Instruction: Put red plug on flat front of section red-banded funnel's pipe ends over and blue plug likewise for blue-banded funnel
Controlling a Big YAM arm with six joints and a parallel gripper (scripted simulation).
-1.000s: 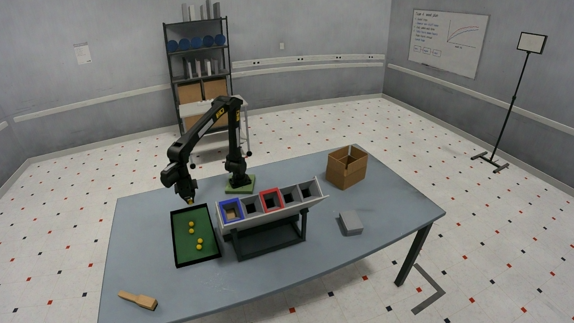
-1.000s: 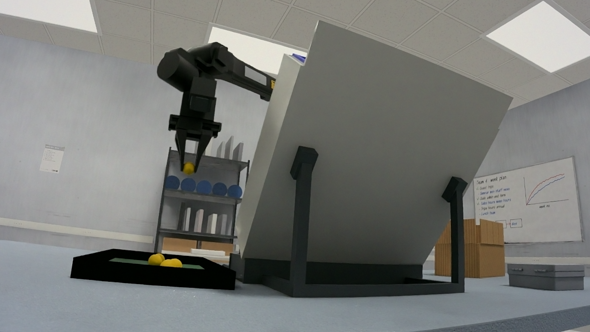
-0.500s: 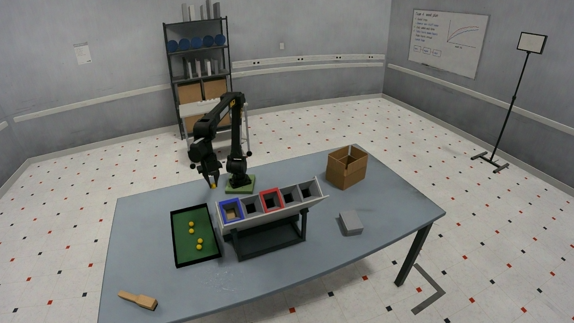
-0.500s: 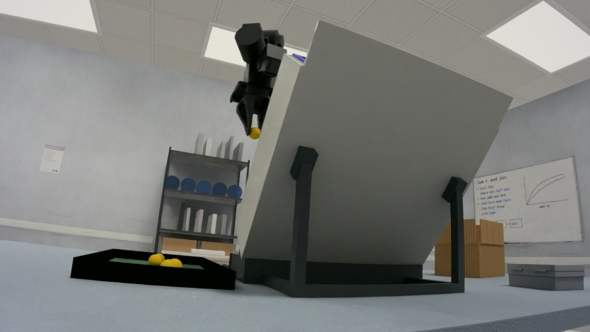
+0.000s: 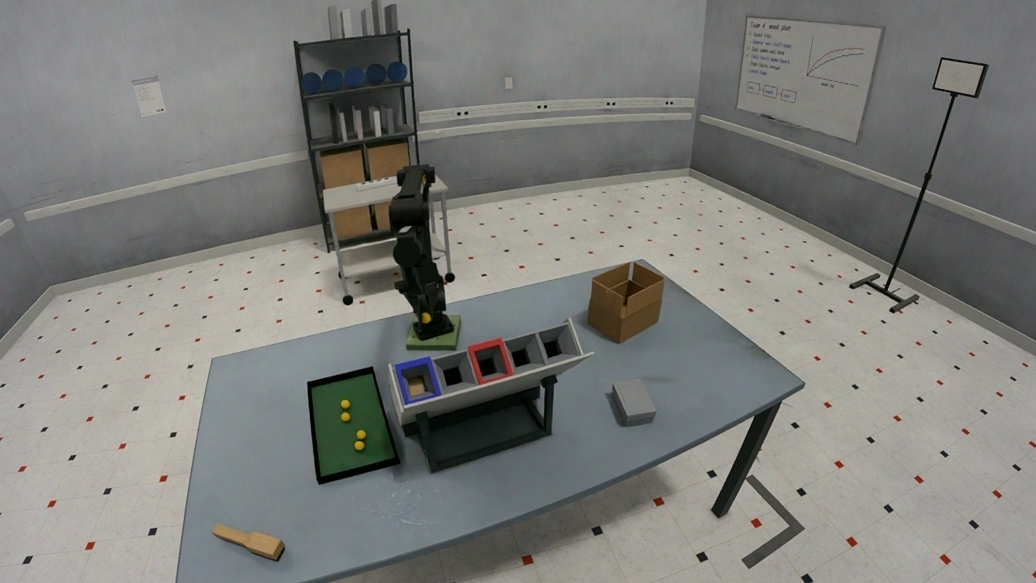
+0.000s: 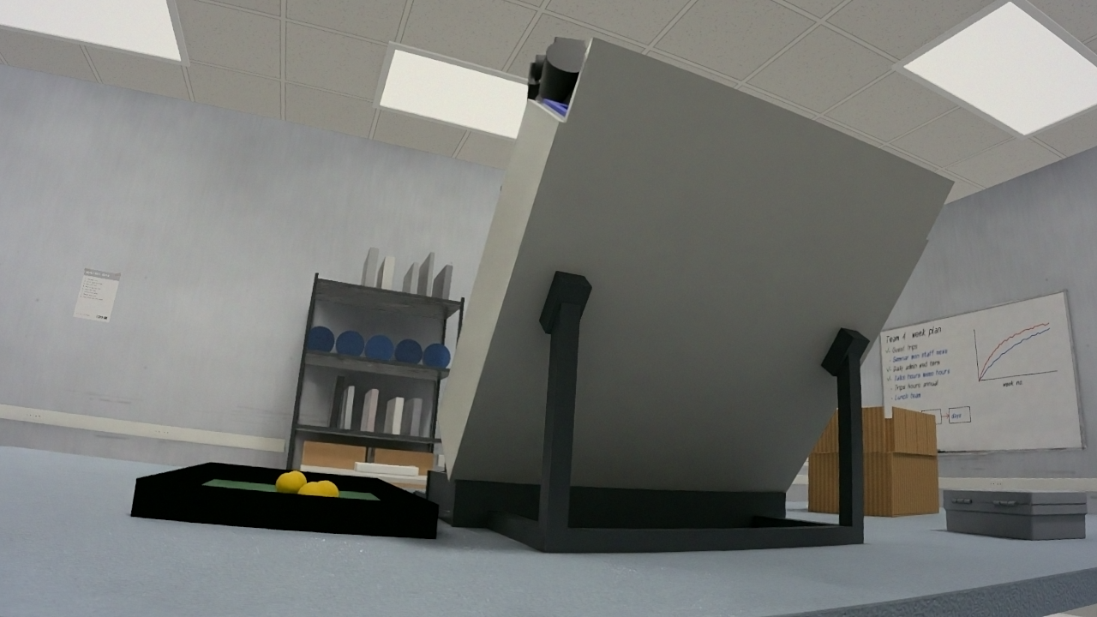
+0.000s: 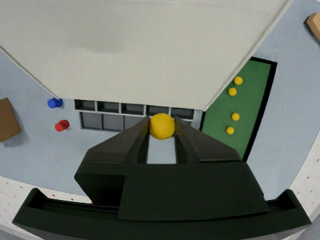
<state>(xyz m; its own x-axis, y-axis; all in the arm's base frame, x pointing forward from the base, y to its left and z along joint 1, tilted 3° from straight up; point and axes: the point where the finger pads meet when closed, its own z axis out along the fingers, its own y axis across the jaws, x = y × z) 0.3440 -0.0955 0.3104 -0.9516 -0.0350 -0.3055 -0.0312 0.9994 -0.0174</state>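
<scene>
My gripper (image 5: 426, 317) (image 7: 161, 121) is shut on a yellow marble (image 7: 162, 126). It hangs behind the funnel row, close to the arm's base. In the wrist view the marble shows over the right end of the row of grey sections (image 7: 110, 121) below the white cover (image 7: 140, 50) (image 6: 690, 307). The red plug (image 7: 62, 126) and the blue plug (image 7: 54, 103) stand on the table left of the sections. The blue-banded funnel (image 5: 418, 378) has something tan inside it. The red-banded funnel (image 5: 490, 360) is two places to its right. Several marbles (image 5: 345, 410) (image 7: 233, 87) (image 6: 305, 484) lie in the green tray (image 5: 316, 435) (image 7: 253, 100) (image 6: 230, 502).
An open cardboard box (image 5: 625, 300) (image 6: 874, 460) (image 7: 8, 118) stands at the table's far right. A grey closed box (image 5: 633, 402) (image 6: 1012, 512) lies right of the stand. A wooden brush (image 5: 248, 541) (image 7: 313, 21) lies near the front left edge.
</scene>
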